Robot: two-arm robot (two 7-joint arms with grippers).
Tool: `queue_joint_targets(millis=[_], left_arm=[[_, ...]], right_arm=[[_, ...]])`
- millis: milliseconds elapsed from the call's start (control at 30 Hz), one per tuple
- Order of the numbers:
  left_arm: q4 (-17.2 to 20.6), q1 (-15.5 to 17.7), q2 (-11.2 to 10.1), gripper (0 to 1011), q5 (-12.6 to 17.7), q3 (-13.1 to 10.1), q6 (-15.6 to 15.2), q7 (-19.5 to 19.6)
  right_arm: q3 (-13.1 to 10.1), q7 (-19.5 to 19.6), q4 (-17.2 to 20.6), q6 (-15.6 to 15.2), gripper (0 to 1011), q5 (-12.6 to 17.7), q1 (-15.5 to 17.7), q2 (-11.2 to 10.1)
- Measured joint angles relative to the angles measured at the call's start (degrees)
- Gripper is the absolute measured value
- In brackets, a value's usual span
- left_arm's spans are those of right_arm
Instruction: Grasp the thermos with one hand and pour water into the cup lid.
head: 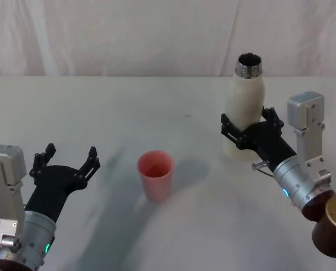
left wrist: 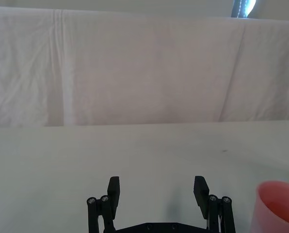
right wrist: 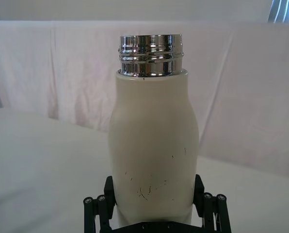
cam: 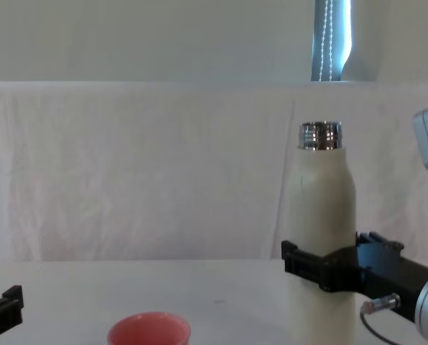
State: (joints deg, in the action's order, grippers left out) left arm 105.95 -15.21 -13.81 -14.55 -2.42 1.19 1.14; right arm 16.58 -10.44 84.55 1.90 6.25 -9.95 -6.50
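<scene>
Farther from you than the cup, the right gripper's (right wrist: 154, 206) fingers (head: 230, 125) are clenched on the lower body of the thermos (head: 244, 110), one on each side, with the bottle upright between them. You have it gripped low, probably so the neck stays free to swing over and tip. Behind the fingers the black palm runs back to the silver wrist, reaching in from the near right.

The thermos stands on the table (head: 100, 107), or just off it; its base is hidden behind the gripper, so you cannot tell which. Its cap is off and the steel neck (right wrist: 151, 55) is open. The mouth looks dark, and no water level can be made out.

The cup (head: 155, 174) sits upright, left of the thermos and nearer you, well apart from it. Its inside looks dry and empty, so pouring has not begun.

Farther left of the thermos, past the cup, the left gripper (head: 66, 160) is parked low with its fingers spread and holding nothing. It sits clear of the pouring path, likely to leave the cup unobstructed.
</scene>
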Motion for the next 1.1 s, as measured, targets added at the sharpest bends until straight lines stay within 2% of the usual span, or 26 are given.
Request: queue_joint_targets(millis=[133, 233, 433, 767, 933, 1100], left_arm=[[0.0, 0.0, 0.0, 1001, 0.0, 0.0, 0.0, 0.0], [0.0, 0.0, 0.0, 1001, 0.0, 0.0, 0.0, 0.0], [0.0, 0.0, 0.0, 1001, 0.0, 0.0, 0.0, 0.0], [0.0, 0.0, 0.0, 1001, 0.0, 0.0, 0.0, 0.0], [0.0, 0.0, 0.0, 1001, 0.0, 0.0, 0.0, 0.0], [0.0, 0.0, 0.0, 1001, 0.0, 0.0, 0.0, 0.0]], right_arm=[[0.6, 1.7, 2.3, 1.1, 950, -3.8, 0.9, -0.8], [1.5, 3.5, 4.1, 2.3, 950, -8.6, 1.8, -1.8], [2.8, 5.1, 6.2, 2.7, 950, -15.8, 2.7, -3.3], [3.7, 4.8, 7.3, 2.1, 950, -22.4, 2.8, -4.7], [4.4, 5.1, 7.8, 1.6, 950, -26.6, 2.9, -5.3], [5.1, 5.4, 8.0, 1.6, 950, -29.1, 2.9, -5.7]])
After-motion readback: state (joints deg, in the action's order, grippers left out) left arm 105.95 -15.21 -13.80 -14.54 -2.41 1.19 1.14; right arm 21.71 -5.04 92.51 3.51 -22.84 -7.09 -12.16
